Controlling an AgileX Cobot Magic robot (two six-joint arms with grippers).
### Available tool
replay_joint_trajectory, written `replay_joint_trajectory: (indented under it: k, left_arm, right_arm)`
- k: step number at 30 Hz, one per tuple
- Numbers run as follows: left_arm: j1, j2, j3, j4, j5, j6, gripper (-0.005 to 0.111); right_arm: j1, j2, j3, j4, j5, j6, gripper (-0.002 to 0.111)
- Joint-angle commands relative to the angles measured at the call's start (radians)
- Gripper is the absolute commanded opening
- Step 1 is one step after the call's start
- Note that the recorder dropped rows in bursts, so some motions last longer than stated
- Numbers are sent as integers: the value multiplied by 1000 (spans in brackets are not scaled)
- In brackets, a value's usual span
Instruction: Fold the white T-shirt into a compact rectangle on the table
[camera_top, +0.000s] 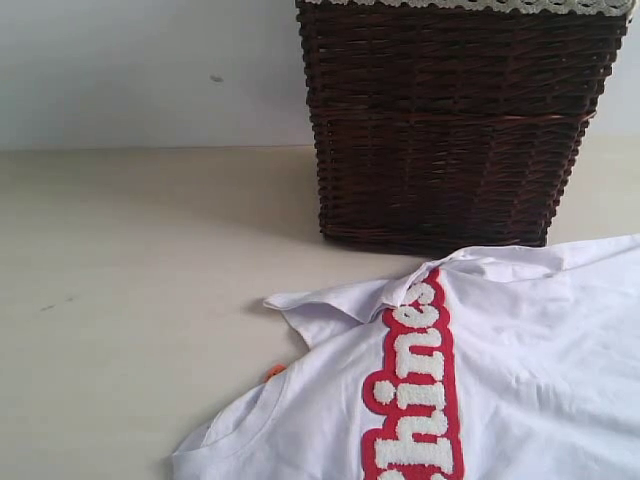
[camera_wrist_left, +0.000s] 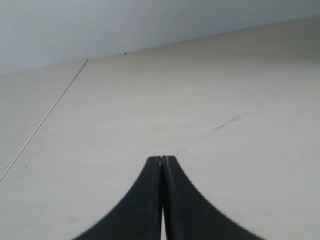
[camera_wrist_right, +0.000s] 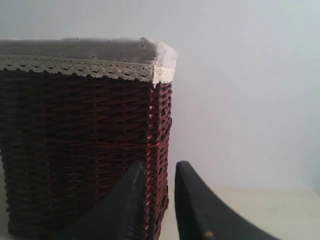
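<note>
The white T-shirt lies spread at the lower right of the exterior view, with fuzzy white letters outlined in red down its chest and a small orange tag by the collar. It rests on the pale beige table. Neither gripper shows in the exterior view. In the left wrist view my left gripper is shut with nothing between its fingers, over bare table. In the right wrist view my right gripper stands a little open and empty, facing the basket's corner. No shirt shows in either wrist view.
A dark brown wicker basket with a lace-trimmed cloth lining stands at the back right, just behind the shirt. A pale wall closes the far side. A thin seam line crosses the table near the left gripper.
</note>
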Motion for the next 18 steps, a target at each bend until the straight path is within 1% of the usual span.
replay_joint_trajectory:
  k: [1, 3, 6, 8, 9, 10, 11, 12, 14, 15, 16, 18]
  left_arm:
    - [-3, -7, -4, -8, -6, -3, 0]
    - [-3, -7, -4, -8, -6, -3, 0]
    - [-3, -7, -4, -8, -6, -3, 0]
    - [-3, -7, -4, -8, -6, -3, 0]
    - [-3, -7, -4, -8, -6, -3, 0]
    - [-3, -7, -4, -8, -6, -3, 0]
    - [-3, -7, -4, -8, -6, -3, 0]
    - [-3, -7, -4, -8, -6, -3, 0]
    - [-3, -7, -4, -8, -6, -3, 0]
    - [-3, -7, -4, -8, -6, -3, 0]
    - [-3, -7, -4, -8, -6, -3, 0]
    - [-3, -7, -4, -8, -6, -3, 0]
  right_arm:
    - [27, -7, 6, -8, 37, -1, 23]
    - [27, -7, 6, -8, 48, -4, 23]
    - [27, -7, 6, -8, 172, 4, 23]
    - [27, -7, 6, -6, 202, 6, 23]
    - [27, -7, 6, 25, 292, 8, 23]
    - [27, -7, 6, 87, 342, 8, 23]
    - [27, -7, 6, 226, 396, 62, 23]
    - [27, -7, 6, 243, 401, 78, 23]
    - [27, -7, 6, 254, 419, 0, 23]
    - [27, -7, 6, 349, 434, -132, 23]
    - [27, -7, 6, 390, 434, -183, 23]
    - [27, -7, 6, 417, 434, -207, 23]
